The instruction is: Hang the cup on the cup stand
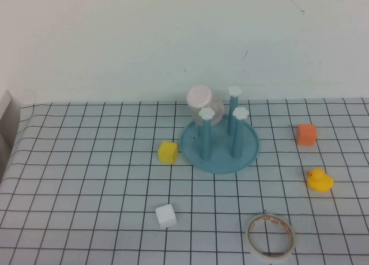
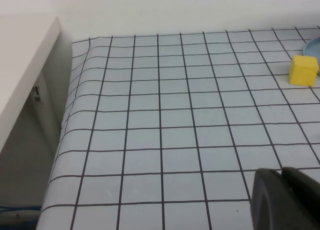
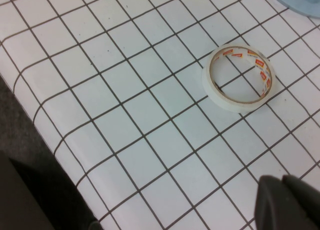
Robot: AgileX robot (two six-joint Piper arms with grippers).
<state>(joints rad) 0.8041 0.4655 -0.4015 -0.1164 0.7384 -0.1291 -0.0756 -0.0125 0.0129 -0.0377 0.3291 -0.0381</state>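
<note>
The left tool point(image 2: 285, 200) and right tool point(image 3: 290, 202) are seen closed and empty above the desk point(image 1: 86, 178). The cup point(image 1: 201, 103) is hung upside down, tilted, on the cup stand point(image 1: 219, 147).

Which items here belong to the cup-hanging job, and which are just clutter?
Job: cup, upturned on a rear post of the cup stand.
Clutter: yellow block, white block, orange block, rubber duck, tape roll.
</note>
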